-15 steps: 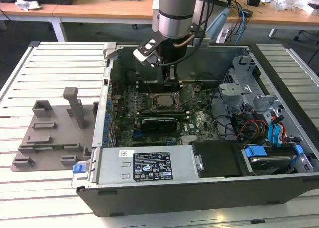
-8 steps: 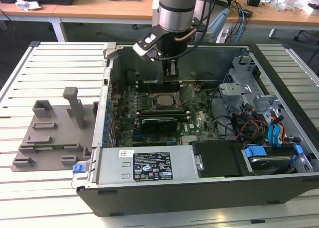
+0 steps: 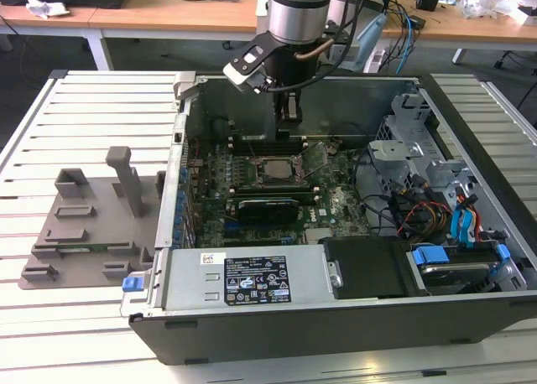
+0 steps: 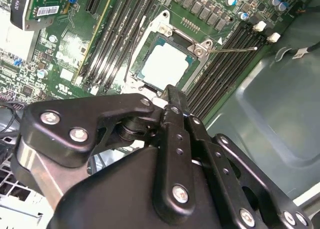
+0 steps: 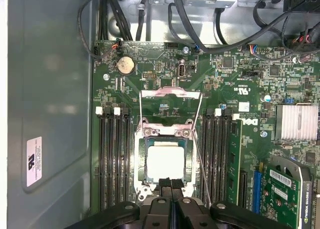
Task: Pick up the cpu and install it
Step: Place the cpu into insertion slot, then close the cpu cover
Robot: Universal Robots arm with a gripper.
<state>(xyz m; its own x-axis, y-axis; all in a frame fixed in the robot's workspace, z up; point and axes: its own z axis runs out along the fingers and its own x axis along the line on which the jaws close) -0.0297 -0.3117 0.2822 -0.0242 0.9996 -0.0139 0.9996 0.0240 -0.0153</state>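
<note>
White slatted table (image 3: 92,107) carries a dark computer case (image 3: 336,321) lying on its side with the cover off. Grey plastic tray (image 3: 84,225) rests on the table just beside the case, toward the exterior view's left. Inside the case the green motherboard (image 5: 150,64) lies exposed, with black memory slots (image 5: 114,159) on both sides of the socket (image 5: 145,134) and a finned heat sink (image 5: 299,122) further off. The arm (image 3: 295,15) reaches down into the case from above, over the board's far part. The gripper (image 5: 171,181) is noted in both wrist views (image 4: 170,91) and in the exterior view (image 3: 289,116): its two black fingers (image 5: 164,186) are pressed together along their length, with nothing between them. The fingertips hover in the air above the board, clear of the socket. The socket's metal frame (image 5: 172,92) is swung up and open, and its thin wire lever (image 4: 232,50) is released and stands off to the side. The cpu (image 5: 165,161) lies flat inside the open socket, silver top upward, its edges square with the socket walls; it is seen likewise in the second wrist view (image 4: 165,64). A round coin battery (image 5: 125,64) sits on the board beyond the raised frame.
</note>
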